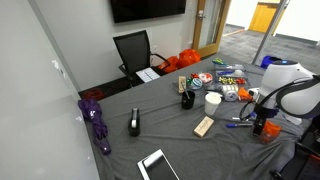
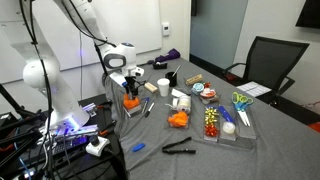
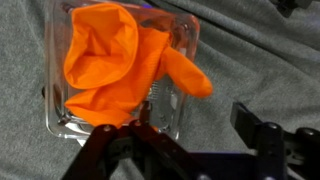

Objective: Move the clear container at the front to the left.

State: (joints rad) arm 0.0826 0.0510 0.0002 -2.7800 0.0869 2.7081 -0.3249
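Note:
The clear container [image 3: 120, 70] is a small clear plastic tub with a crumpled bright orange filling. It stands on the grey cloth near the table's edge in both exterior views [image 1: 266, 129] [image 2: 130, 102]. My gripper [image 3: 190, 118] hangs right over it, also seen in both exterior views [image 1: 262, 117] [image 2: 128, 90]. The jaws are open. In the wrist view one finger sits at the tub's near wall and the other stands well off to the right over bare cloth. The tub's right wall lies between them. Nothing is held.
A white cup [image 1: 212, 100], a black mug [image 1: 187, 98], a wooden block [image 1: 204, 126] and a flat tray of multicoloured items [image 2: 215, 122] stand close by. A loose orange item [image 2: 178, 120], black pliers [image 2: 178, 147], a tape dispenser [image 1: 135, 123] and a tablet [image 1: 158, 165] lie on the cloth.

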